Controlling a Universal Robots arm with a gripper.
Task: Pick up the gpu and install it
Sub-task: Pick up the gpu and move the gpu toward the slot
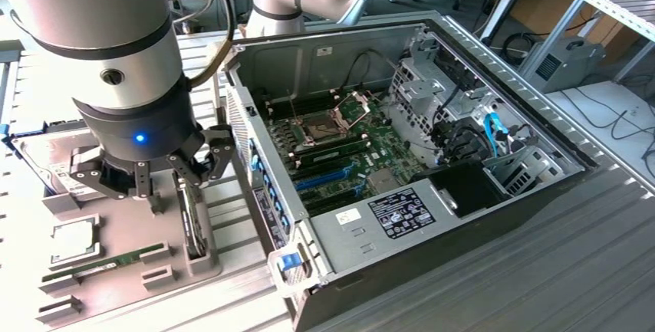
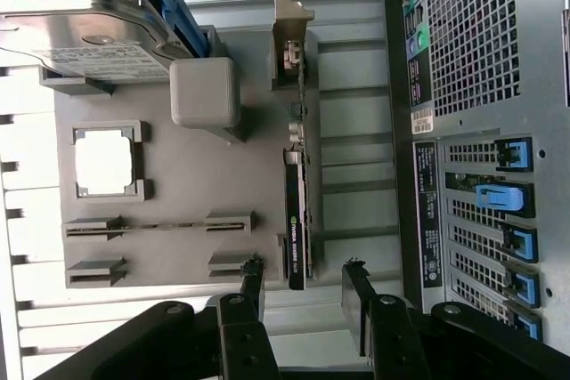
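Gpu (image 2: 298,206) is standing on edge in a slot of the grey tray (image 2: 178,211) on the tabletop (image 1: 532,271), just beside the open computer case (image 1: 338,228). The tool (image 2: 303,266) is hovering over the card's end, fingers spread wide on either side, holding nothing.
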